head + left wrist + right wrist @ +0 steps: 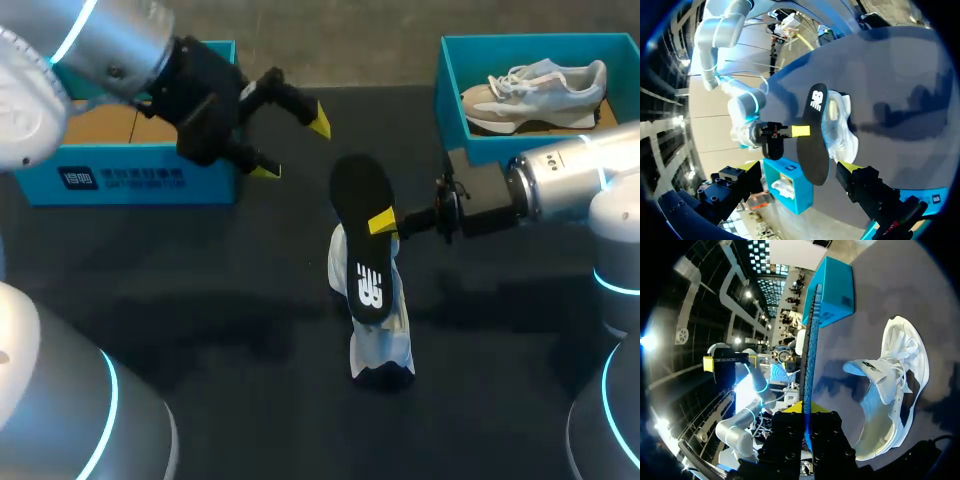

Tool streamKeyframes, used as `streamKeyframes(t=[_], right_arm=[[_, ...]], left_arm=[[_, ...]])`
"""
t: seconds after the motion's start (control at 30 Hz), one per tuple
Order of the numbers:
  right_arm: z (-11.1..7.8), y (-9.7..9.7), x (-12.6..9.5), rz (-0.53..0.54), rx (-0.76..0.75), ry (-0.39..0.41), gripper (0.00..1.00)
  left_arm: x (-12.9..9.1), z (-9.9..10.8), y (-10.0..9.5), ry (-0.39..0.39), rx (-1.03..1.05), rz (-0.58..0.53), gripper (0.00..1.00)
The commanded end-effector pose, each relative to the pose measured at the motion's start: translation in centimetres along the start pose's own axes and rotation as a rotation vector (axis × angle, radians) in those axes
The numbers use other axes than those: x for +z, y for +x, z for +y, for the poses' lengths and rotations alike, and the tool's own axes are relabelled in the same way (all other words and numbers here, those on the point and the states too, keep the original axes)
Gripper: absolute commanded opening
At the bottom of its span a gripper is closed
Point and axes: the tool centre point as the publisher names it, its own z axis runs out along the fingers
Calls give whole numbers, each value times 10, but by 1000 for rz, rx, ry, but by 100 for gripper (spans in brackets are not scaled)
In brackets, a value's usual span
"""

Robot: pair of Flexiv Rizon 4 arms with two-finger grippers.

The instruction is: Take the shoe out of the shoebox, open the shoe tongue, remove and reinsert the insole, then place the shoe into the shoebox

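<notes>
— What does the right pincer [385, 222] have?
— It is clenched on a flat black insole with a white logo [358, 195]. One yellow-tipped finger presses each face near the insole's middle. The insole is held up off the dark worktop [220, 300], with its logo end towards me.

— And the shoe?
— The white sneaker [385, 340] stands on its sole on the worktop, just under the insole's logo end. From above, the insole hides part of it.

— The other arm?
— The left pincer [292, 147] is released, with its fingers spread wide around nothing. It hovers near the insole's plain end, apart from it.

— What stands farther out?
— An open bright blue cardboard shoebox [120, 178] sits at the far left, largely covered by the left arm. A second blue shoebox [452, 100] at the far right holds a grey-and-white sneaker [540, 90], just beyond the right arm.
</notes>
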Motion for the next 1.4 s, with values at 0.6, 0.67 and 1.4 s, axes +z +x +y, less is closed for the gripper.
streamKeyframes(t=[0.6, 0.67, 1.4], right_arm=[[-1, 1, 1, -4, 1, 0, 0], [-1, 1, 1, -4, 1, 0, 0], [-2, 2, 9, 33, 22, -66, 0]], left_arm=[[12, -9, 62, -40, -50, -457, 100], [18, -7, 66, -23, -40, -509, 100], [73, -6, 52, -33, -48, -756, 100]])
